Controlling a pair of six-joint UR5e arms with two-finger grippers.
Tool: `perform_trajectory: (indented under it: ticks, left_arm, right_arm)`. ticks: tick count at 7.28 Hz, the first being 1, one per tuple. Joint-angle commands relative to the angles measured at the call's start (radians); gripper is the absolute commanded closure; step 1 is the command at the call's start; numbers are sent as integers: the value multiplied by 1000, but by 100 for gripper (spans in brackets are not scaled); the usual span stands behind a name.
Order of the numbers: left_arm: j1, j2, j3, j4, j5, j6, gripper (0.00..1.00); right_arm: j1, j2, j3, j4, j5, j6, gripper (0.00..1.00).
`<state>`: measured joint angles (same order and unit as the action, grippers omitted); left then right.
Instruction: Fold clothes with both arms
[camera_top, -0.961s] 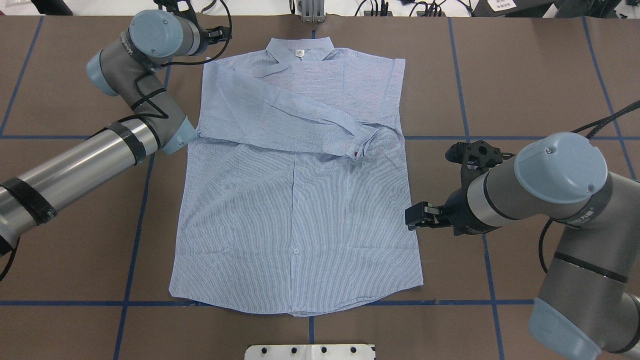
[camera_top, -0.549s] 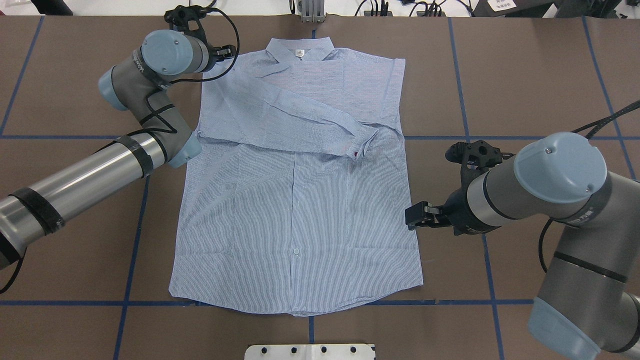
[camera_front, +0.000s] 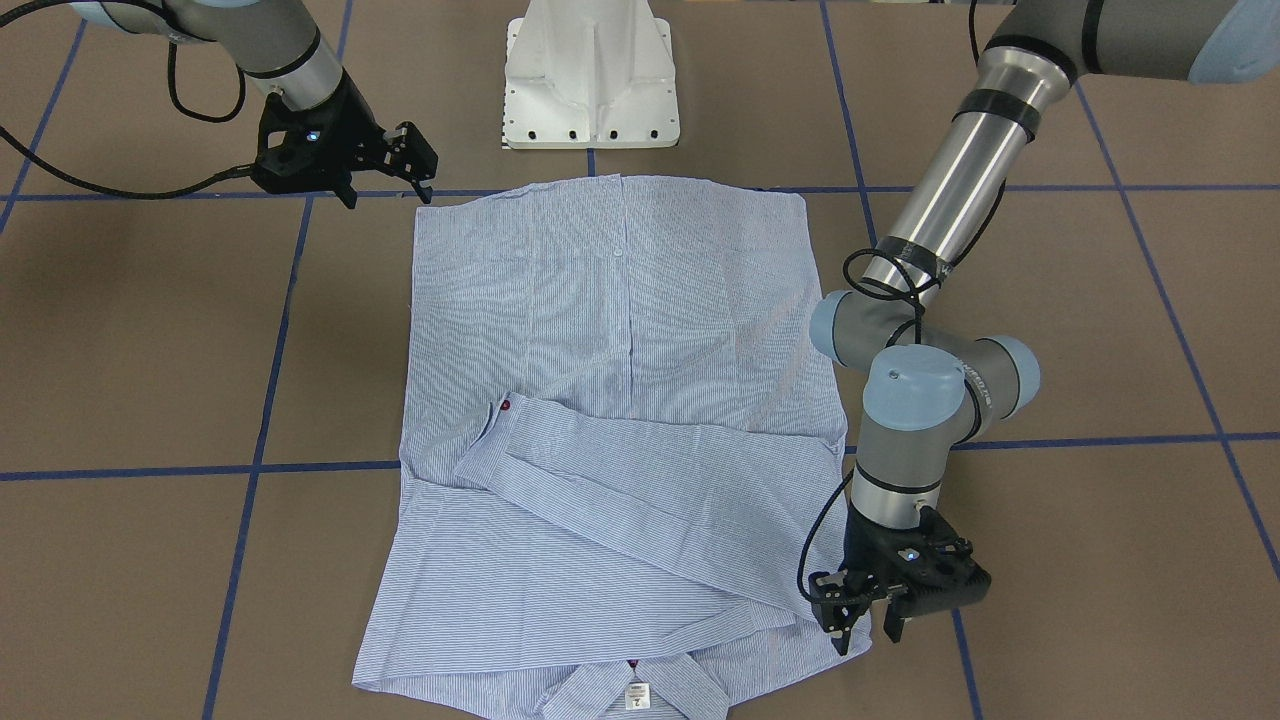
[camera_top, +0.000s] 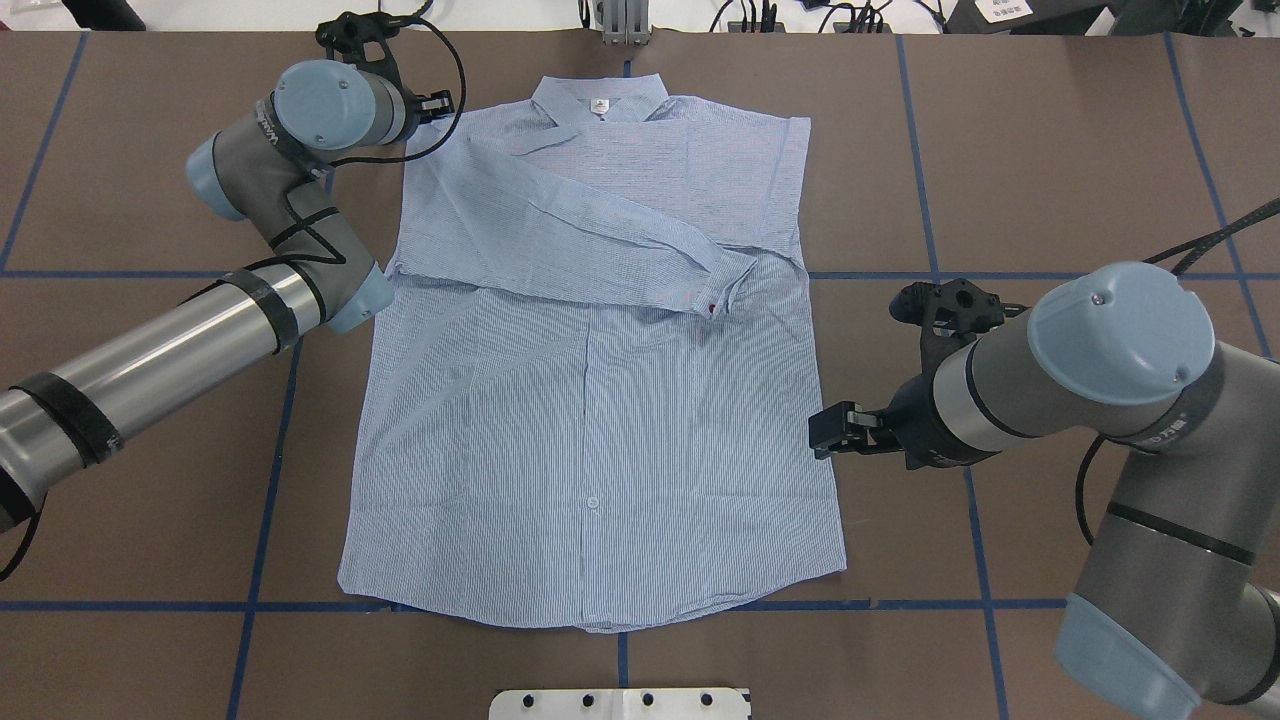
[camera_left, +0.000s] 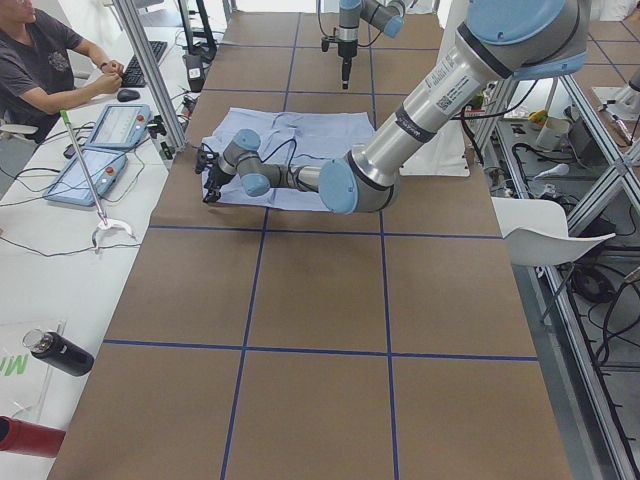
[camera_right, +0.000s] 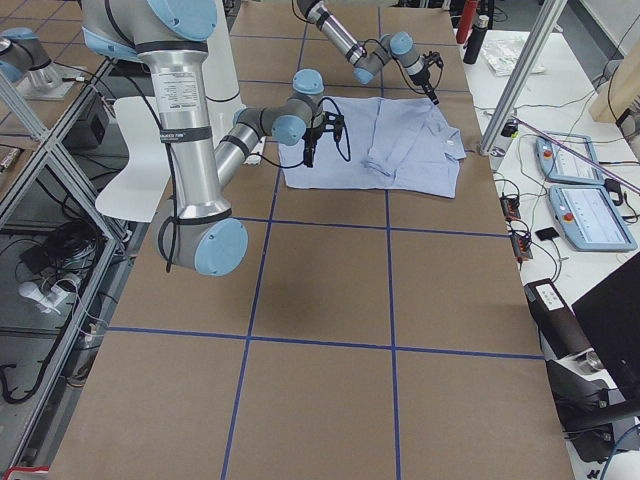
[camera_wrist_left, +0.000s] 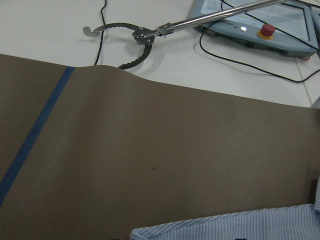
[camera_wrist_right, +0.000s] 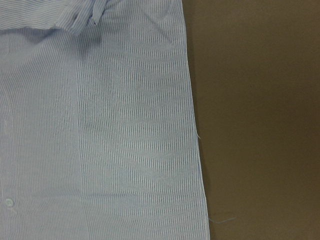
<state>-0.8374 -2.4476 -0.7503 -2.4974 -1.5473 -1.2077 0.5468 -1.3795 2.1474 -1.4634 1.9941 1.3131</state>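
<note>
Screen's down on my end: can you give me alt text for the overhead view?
A striped shirt lies flat on the brown table, one sleeve folded across its chest. The left gripper is at the shirt's shoulder, at the collar end; the right gripper sits just off the opposite side edge, lower down.

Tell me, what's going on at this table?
This is a shirt-folding job, partway through. A striped shirt lies flat on the table, with one sleeve already folded across the chest. The robot's left gripper hovers by the shoulder at the collar end, and its right gripper waits beside the shirt's other side edge, toward the hem. Neither is holding the cloth right now.
</note>
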Motion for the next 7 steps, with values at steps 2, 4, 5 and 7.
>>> perform_trajectory:
  ticks: [2,4,5,7]
  left_arm:
    - [-2,1,0,3,3,-1,77]
    - [0,1,-1,3,1,-1,77]
    - [0,2,-1,3,1,-1,77]
    - [-2,4,-1,6,3,1,100]
  right_arm:
    - [-1,-3,-1,-2,0,0,0]
    - [1,-6,-1,-2,0,0,0]
    - [1,-6,-1,-2,0,0,0]
    - [1,-1,-1,-2,0,-2,0]
